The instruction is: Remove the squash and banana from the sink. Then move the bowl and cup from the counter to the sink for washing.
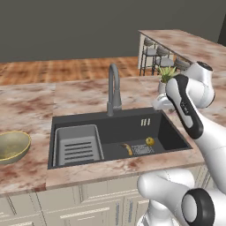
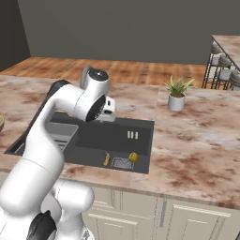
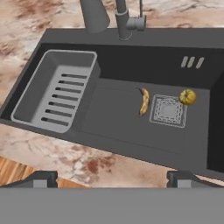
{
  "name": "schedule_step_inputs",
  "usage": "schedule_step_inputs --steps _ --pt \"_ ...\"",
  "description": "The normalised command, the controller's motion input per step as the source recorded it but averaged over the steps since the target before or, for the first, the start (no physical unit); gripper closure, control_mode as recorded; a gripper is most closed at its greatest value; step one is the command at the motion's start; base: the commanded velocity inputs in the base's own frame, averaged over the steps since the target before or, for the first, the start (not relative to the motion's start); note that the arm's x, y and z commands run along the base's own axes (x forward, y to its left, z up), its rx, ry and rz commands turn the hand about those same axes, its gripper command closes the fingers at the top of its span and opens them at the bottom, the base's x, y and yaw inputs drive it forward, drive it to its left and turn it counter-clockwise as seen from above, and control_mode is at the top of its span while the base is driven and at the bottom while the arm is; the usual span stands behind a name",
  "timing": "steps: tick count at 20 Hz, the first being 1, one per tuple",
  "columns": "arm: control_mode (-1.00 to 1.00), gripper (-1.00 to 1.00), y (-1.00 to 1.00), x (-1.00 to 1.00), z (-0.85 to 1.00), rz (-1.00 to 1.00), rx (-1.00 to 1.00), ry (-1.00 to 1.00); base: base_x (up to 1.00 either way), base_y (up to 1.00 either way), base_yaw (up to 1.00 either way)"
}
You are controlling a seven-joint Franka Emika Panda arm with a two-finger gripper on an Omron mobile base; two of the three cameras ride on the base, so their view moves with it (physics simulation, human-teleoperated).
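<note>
The dark sink (image 1: 128, 121) sits in the marble counter. On its floor, a slim curved banana (image 1: 128, 149) (image 3: 144, 101) lies just left of the drain grate, and the small round yellow squash (image 1: 150, 141) (image 3: 187, 96) rests at the grate's right corner. The olive bowl (image 1: 11, 145) stands on the counter far left of the sink. The cup is out of view. My gripper (image 3: 113, 178) hovers high over the sink's near edge, open with nothing between its fingers. Its white hand (image 2: 108, 110) hangs above the basin.
A grey ribbed tray insert (image 3: 57, 94) fills the sink's left part. The gooseneck faucet (image 1: 114, 88) rises behind the basin. A potted plant (image 2: 176, 96) stands on the counter to the right. Bar stools (image 1: 154, 55) stand at the far right.
</note>
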Motion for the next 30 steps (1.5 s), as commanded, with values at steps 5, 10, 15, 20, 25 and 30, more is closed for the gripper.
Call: schedule_step_inputs --steps 5,10,15,20,25,30 --pt "-1.00 -1.00 0.00 0.03 -0.26 0.00 0.03 -0.08 0.00 0.00 0.00" --pt "-1.00 -1.00 0.00 0.05 -0.26 0.00 0.03 -0.03 0.00 0.00 0.00" --pt "-1.00 -1.00 0.00 0.09 -0.29 0.00 0.02 0.00 0.00 0.00 0.00" --pt "-1.00 -1.00 0.00 0.21 -0.26 0.00 0.00 0.00 0.00 0.00 0.00" --pt "-1.00 -1.00 0.00 0.28 -0.24 0.02 0.00 0.01 0.00 0.00 0.00" --pt "-1.00 -1.00 0.00 0.34 -0.25 0.09 0.00 0.02 0.00 0.00 0.00"
